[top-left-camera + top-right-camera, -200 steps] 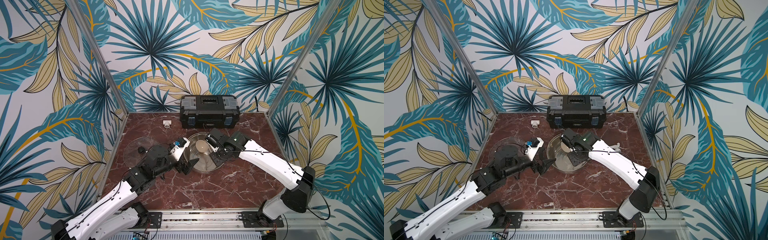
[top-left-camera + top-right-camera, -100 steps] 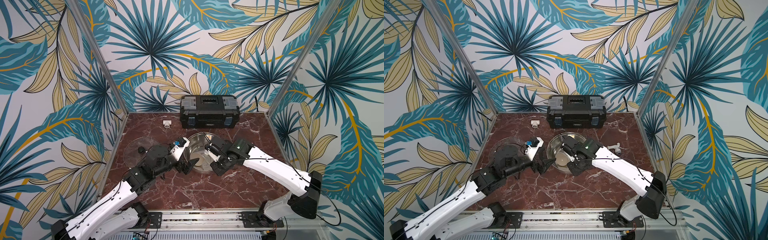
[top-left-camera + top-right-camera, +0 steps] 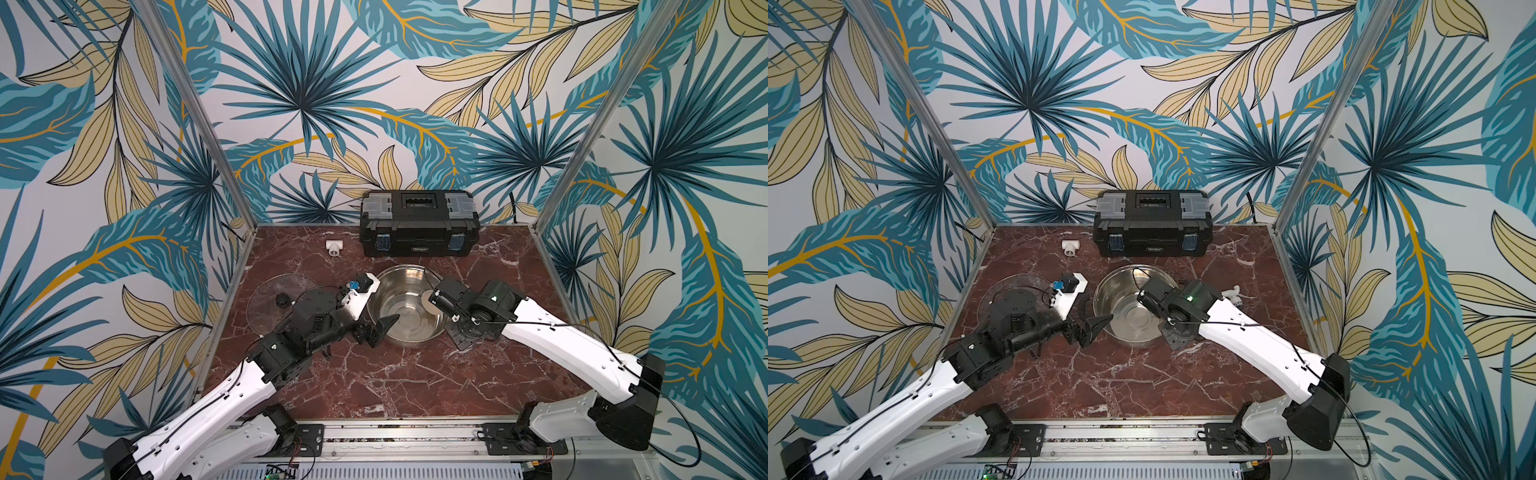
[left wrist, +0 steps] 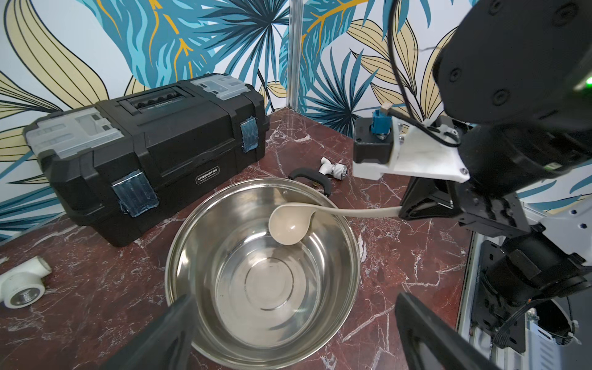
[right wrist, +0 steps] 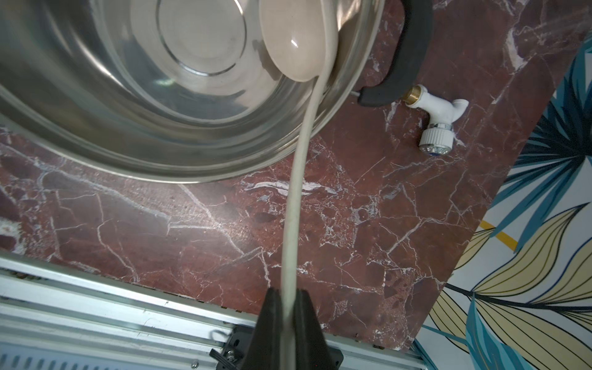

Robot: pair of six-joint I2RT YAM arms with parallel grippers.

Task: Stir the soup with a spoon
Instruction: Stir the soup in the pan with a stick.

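Mid-table on red-brown marble tabletop [image 3: 1142,374]: round shiny steel pot [image 3: 1121,301]. Behind it, against the leaf-print wall [image 3: 1059,124], black plastic toolbox [image 3: 1152,226] with blue front latches; small white T-shaped pipe fitting [image 3: 1070,248] near its left end. Left gripper [image 3: 1094,328] spread wide at the pot's near-left rim. Right arm's black wrist [image 3: 1187,301] over the pot's right rim, small white tap fitting [image 3: 1233,293] just past it.
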